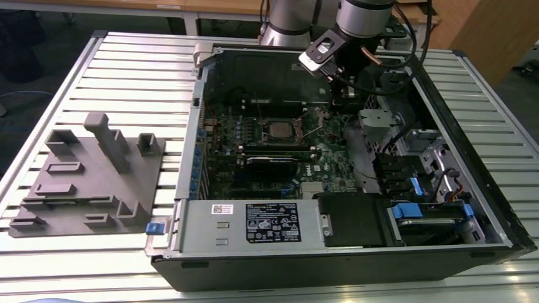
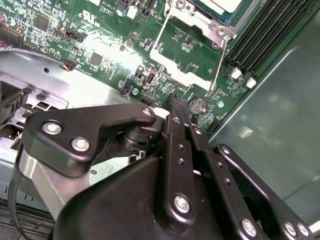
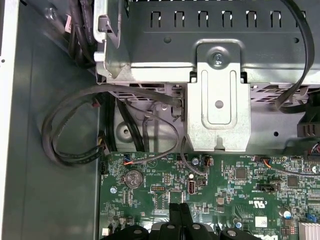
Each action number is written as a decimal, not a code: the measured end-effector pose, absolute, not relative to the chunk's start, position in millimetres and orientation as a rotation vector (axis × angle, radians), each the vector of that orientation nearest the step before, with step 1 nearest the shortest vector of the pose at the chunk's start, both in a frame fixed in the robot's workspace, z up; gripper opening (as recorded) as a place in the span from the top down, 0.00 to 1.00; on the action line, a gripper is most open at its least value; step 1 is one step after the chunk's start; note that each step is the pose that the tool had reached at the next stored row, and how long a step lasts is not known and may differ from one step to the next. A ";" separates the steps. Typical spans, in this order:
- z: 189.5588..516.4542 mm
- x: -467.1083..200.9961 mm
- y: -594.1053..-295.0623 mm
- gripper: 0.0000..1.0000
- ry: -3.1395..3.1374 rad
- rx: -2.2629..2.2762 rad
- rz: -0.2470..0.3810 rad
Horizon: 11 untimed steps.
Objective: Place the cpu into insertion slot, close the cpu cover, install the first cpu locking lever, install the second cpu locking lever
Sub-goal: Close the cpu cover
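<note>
The gripper (image 2: 173, 101) has its two fingers pressed together with nothing between them, tips poised low over the motherboard (image 2: 100, 30). Just beside the tips sits a coin cell battery (image 2: 198, 105). Ahead of the tips run two thin wire locking levers, the first (image 2: 161, 37) and the second (image 2: 220, 62). Their long axes lie roughly parallel along opposite sides of the socket, with the near ends pointing back toward the gripper. Farther on, the cpu cover (image 2: 200, 22) seems lowered around the cpu (image 1: 278, 129), which lies flat and face up in the insertion slot (image 1: 296, 134). Being square, it has no long axis. Placing and covering look done; I cannot tell whether either lever is hooked down.
</note>
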<state>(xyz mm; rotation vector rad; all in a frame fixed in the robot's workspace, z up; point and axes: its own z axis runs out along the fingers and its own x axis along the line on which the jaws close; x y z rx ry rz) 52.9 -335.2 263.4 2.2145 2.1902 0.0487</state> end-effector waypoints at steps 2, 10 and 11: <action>263.2 52.9 -335.2 0.90 2.190 2.214 0.048; 248.3 53.5 -335.1 0.90 2.197 2.221 0.034; 246.5 53.7 -335.1 0.90 2.198 2.222 0.032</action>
